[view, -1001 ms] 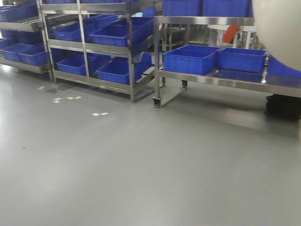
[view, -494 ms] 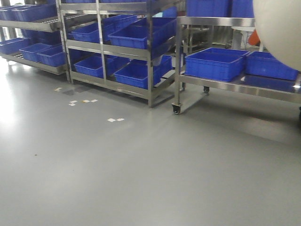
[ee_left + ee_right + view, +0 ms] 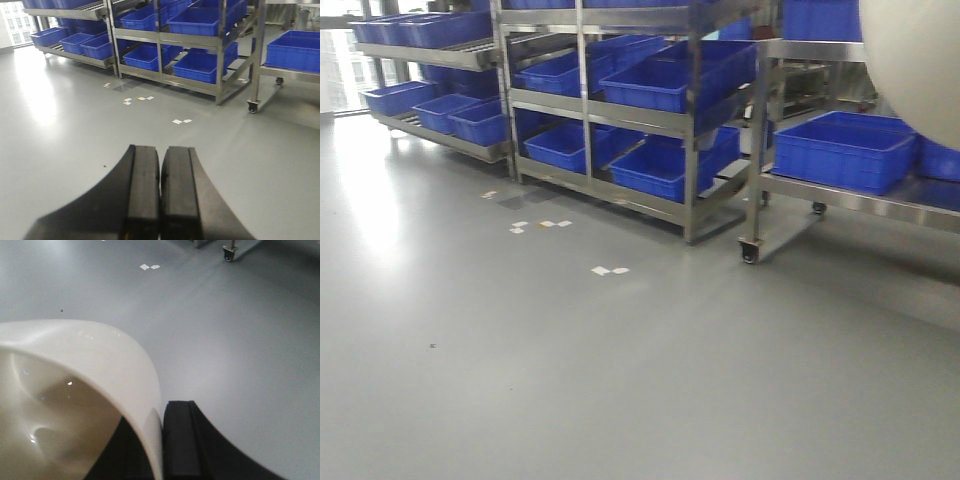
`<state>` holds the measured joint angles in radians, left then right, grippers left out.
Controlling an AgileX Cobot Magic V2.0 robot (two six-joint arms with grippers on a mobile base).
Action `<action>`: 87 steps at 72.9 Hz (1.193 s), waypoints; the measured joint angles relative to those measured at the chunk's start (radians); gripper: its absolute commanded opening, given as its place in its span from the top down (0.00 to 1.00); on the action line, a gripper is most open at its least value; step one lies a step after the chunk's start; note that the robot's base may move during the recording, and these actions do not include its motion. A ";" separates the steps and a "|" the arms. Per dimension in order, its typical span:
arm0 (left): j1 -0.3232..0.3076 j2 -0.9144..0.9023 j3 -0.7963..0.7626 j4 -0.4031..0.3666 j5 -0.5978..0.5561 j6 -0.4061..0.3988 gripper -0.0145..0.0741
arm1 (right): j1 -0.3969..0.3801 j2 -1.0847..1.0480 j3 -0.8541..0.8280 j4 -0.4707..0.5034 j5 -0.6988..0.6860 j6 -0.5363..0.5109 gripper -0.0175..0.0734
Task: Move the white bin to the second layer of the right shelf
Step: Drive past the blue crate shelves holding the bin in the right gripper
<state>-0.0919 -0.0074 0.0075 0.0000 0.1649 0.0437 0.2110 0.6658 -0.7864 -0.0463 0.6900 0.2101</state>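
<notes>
Many blue crates (image 3: 843, 150), grey floor (image 3: 620, 380), white bin (image 3: 920, 60)

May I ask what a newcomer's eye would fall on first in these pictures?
The white bin, its wall pinched by the right tool, fills the lower left of the right wrist view. Across the grey floor, steel racks loaded with blue crates line the back of the front view. The left tool is shut on nothing.
</notes>
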 measured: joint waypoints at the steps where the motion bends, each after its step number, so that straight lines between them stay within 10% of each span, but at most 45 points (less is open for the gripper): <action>1: 0.000 0.000 0.000 0.000 0.000 0.000 0.74 | 0.000 0.000 0.000 0.000 0.000 0.000 0.75; 87: 0.000 0.000 0.000 0.000 0.000 0.000 0.74 | 0.000 0.000 0.000 0.000 0.000 0.000 0.75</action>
<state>-0.0919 -0.0074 0.0075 0.0000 0.1649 0.0437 0.2110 0.6658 -0.7864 -0.0463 0.6900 0.2101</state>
